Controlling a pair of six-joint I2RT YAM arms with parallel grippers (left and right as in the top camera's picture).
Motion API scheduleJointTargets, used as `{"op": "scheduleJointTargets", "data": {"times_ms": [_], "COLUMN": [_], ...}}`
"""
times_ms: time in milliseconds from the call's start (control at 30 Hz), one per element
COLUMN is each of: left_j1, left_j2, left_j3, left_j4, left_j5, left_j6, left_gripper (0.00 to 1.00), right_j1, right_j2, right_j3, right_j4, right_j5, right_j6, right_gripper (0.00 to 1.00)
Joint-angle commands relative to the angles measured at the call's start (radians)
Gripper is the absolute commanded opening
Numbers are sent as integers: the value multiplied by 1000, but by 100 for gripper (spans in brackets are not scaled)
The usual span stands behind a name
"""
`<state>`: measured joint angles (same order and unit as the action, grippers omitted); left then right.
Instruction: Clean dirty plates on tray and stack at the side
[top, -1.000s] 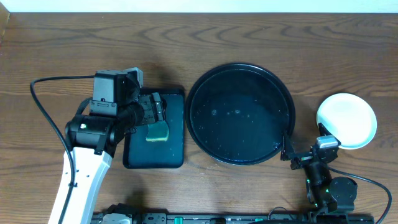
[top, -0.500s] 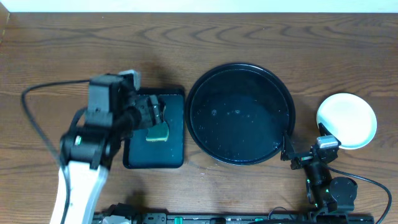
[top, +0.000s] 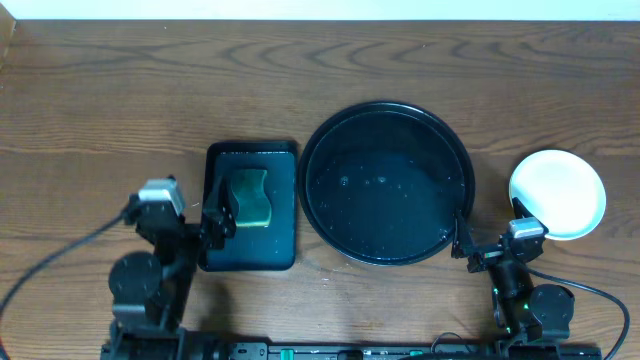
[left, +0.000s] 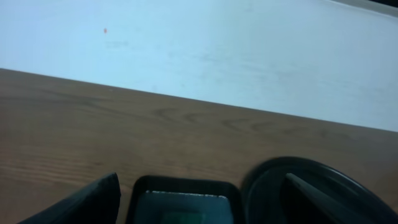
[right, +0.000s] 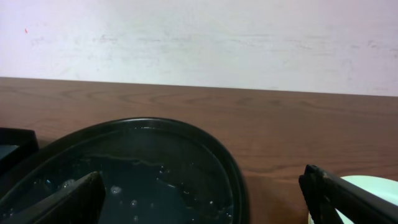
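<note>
The large round black tray (top: 385, 183) sits mid-table, wet with droplets and holding no plates. It also shows in the right wrist view (right: 205, 140) and the left wrist view (left: 298, 168). A pale plate (top: 557, 193) lies on the table right of the tray; I cannot tell how many are stacked there. Its edge shows in the right wrist view (right: 373, 182). My left gripper (top: 195, 215) (left: 202, 186) is open and empty, at the left. My right gripper (top: 490, 225) (right: 202, 186) is open and empty, at the front between tray and plate.
A smaller rectangular black tray (top: 282, 240) (left: 186, 183) lies left of the round tray, with a green-yellow sponge (top: 250, 197) on it. A pale wall runs along the table's far edge.
My left arm has pulled back from over the rectangular tray to its left edge, leaving the sponge on that tray. The right arm has not moved.
</note>
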<state>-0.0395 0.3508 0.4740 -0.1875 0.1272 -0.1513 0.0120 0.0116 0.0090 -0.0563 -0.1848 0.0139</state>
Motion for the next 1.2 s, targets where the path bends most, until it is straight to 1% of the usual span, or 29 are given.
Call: {"op": "scheduleJointTargets", "data": {"times_ms": [0,233,367,533,600,833,1000,1167], "left_j1": [10,10,10,8,3,3,3,3], "left_j2": [-134,-354,-349,-349,-349,-349,-348,-344], "left_j3": [-113,-294,-364,-471,-470,-470,-470,-470], "left_j4": [34,108,164,228,177,164,119,120], "left_j5": [-36,-48,-84,-87,-89,-94,-94,-94], "left_j6": [12,10,-44,-53,-51,-52,-52,-52], "left_gripper": [82,82,82,82,82,82,82,82], "right_j1": [9,9,9,9,9,9,9,9], "right_j2": [-6,-6,-6,-6,-6,-6,-6,-6], "right_j3": [-3,-3,-3,-3,-3,-3,-3,-3], "right_j4": [-2,-2,-2,-2,-2,-2,-2,-2], "right_j5": [4,4,4,4,4,4,4,4], "right_j6": [-11,-11,-12,-12,-11,-12,-11,-11], "right_gripper": [99,99,99,99,99,99,99,99]}}
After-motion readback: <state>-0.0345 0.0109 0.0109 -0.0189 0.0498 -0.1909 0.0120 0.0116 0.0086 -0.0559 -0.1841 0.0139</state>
